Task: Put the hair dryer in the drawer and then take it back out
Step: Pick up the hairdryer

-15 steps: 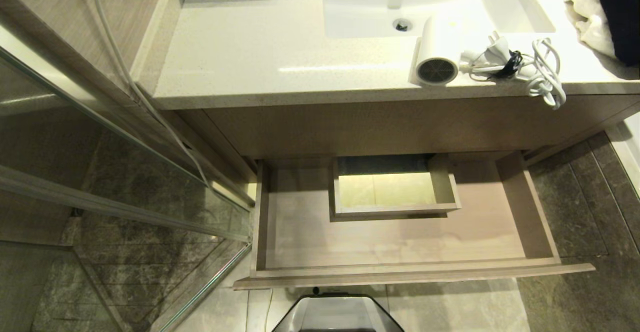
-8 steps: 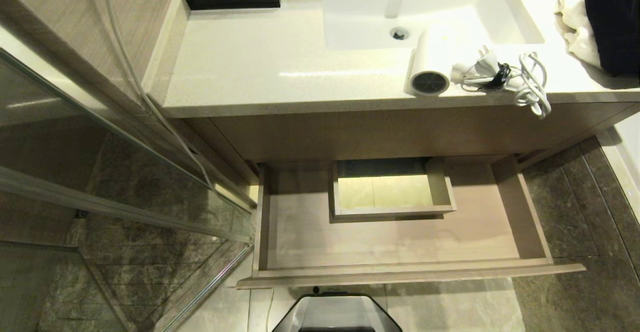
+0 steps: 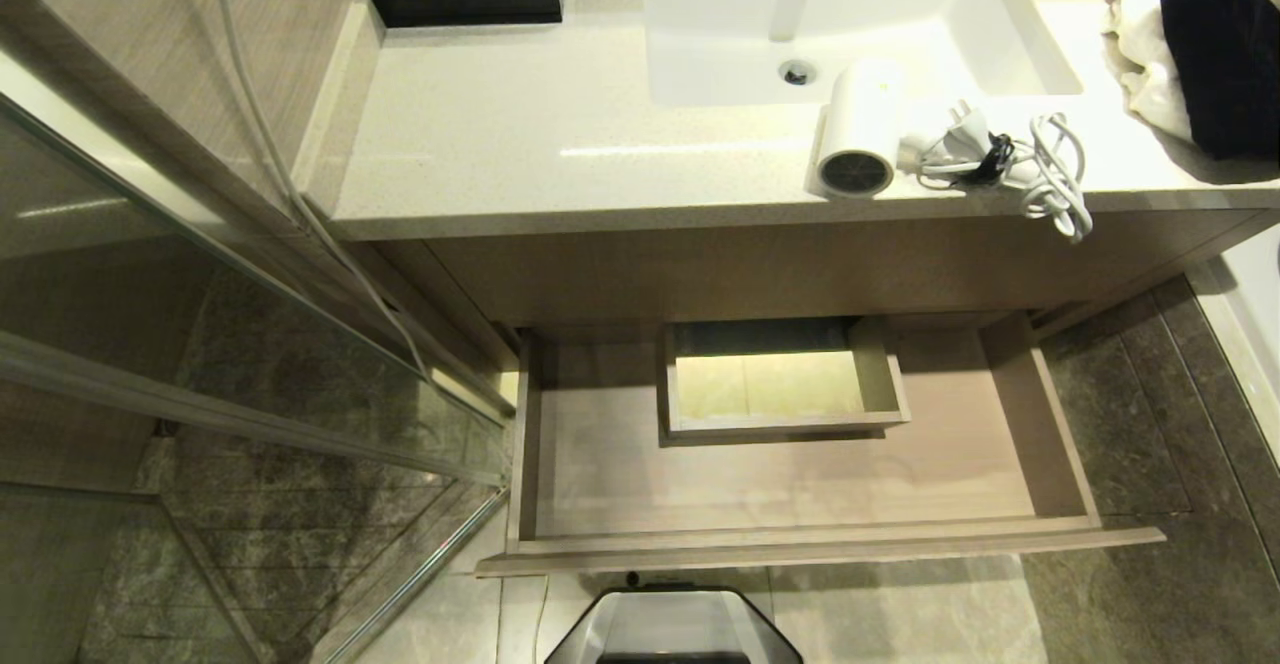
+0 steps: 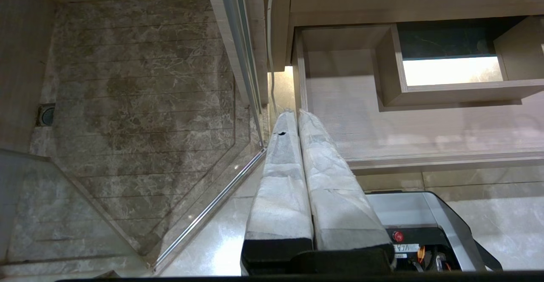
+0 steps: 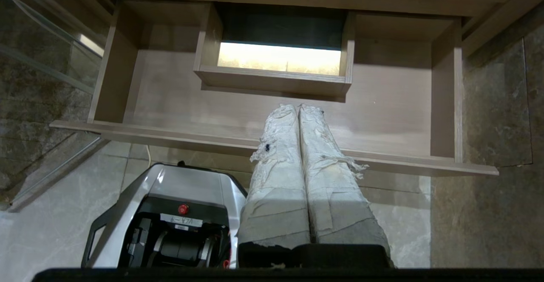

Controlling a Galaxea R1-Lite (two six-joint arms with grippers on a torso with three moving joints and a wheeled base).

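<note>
Head view: white cylindrical hair dryer (image 3: pixel 855 134) on pale stone counter (image 3: pixel 560 144), wood-grain drawer (image 3: pixel 800 484) open, left gripper (image 4: pixel 297 114) and right gripper (image 5: pixel 298 108) clenched, empty; pre-grasp, reach to barrel next.

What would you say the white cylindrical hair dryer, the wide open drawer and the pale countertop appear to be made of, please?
The white cylindrical hair dryer looks like smooth, slightly glossy plastic, with a dark mesh grille at its end. The wide open drawer shows a light brown wood grain, matte, probably laminate or veneer. The pale countertop looks like polished speckled stone or composite: it reflects a streak of light.
</note>
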